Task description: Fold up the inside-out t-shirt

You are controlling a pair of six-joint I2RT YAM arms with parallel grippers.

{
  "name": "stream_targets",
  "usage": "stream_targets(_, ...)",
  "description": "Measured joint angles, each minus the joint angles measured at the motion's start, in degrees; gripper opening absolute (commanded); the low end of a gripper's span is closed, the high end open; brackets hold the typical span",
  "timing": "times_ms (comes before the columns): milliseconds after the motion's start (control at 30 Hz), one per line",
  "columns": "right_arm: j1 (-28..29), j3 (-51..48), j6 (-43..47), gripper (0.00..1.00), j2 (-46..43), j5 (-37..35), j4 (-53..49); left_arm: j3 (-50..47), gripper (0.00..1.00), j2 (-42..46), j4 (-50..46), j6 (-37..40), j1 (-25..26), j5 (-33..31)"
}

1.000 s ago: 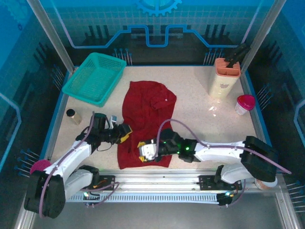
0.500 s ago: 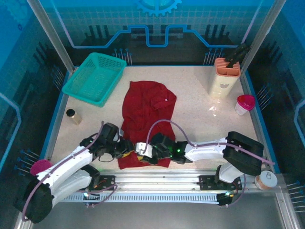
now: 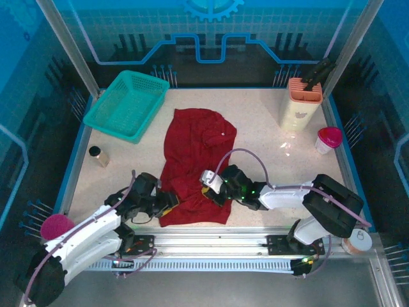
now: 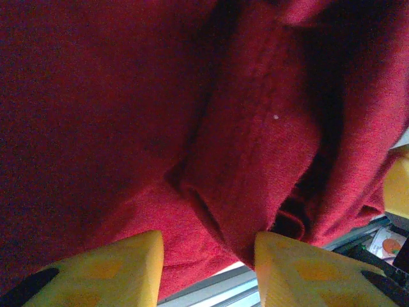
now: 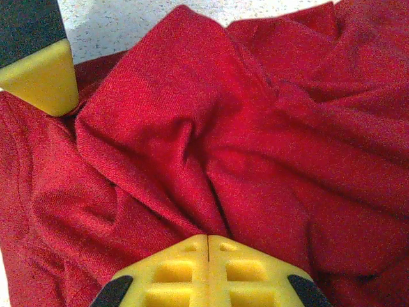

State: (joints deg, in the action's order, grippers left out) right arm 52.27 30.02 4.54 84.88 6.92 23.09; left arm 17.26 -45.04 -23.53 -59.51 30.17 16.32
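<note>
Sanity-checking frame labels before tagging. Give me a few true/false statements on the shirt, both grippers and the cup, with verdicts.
1. The t-shirt lies inside the teal basket. False: it lies on the table, apart from the basket.
2. The right gripper is shut, with a fold of the t-shirt pinched at its tips. True.
3. The left gripper is shut tight. False: its fingers stand apart, at the t-shirt's near edge.
4. The pink-lidded cup stands on bare table, off the t-shirt. True.
</note>
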Motion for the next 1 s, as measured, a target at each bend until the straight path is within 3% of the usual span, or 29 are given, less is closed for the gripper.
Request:
stream_targets(167, -1.07, -2.89, -3.28, 0.00, 0.04, 3.21, 5.70, -0.17, 0.43, -3.17, 2.49, -0.17, 0.83, 0.28)
stream_targets(267, -1.53, -4.02, -5.16, 0.00, 0.66, 4.66, 8.83, -0.15, 0.26, -4.81, 4.07, -0.37, 1.57, 0.39)
stream_targets(367, -2.05, -4.09, -7.34, 0.00, 1.01, 4.59, 10.36, 0.42, 0.00, -5.90, 4.26, 0.28, 1.73, 0.00)
stream_targets(567, -4.46, -2.82, -14.84, 0.01, 1.05, -1.49, 5.88, 1.79, 0.00, -3.30, 2.29, 3.08, 1.73, -0.42)
stream_targets(700, -9.99, -0.68, -26.86, 0.22, 3.80, -2.62, 2.36, 0.20, 0.00, 4.79, 5.14, 2.03, 1.79, 0.61)
stream_targets(800, -11.21, -1.07, -32.33, 0.25, 4.63, -2.40, 0.04, -3.45, 0.00, 10.08, 10.62, 0.02, 1.79, 2.16)
stream_targets(900, -11.08, -1.09, -33.62, 0.29, 2.67, -2.25, -2.95, -4.28, 0.00, 11.08, 11.87, -0.33, 1.79, 3.30)
stream_targets(1000, -10.84, -1.05, -28.06, 0.32, -3.72, -2.84, -7.13, -4.28, 0.03, 10.86, 12.46, -0.13, 1.84, 4.09)
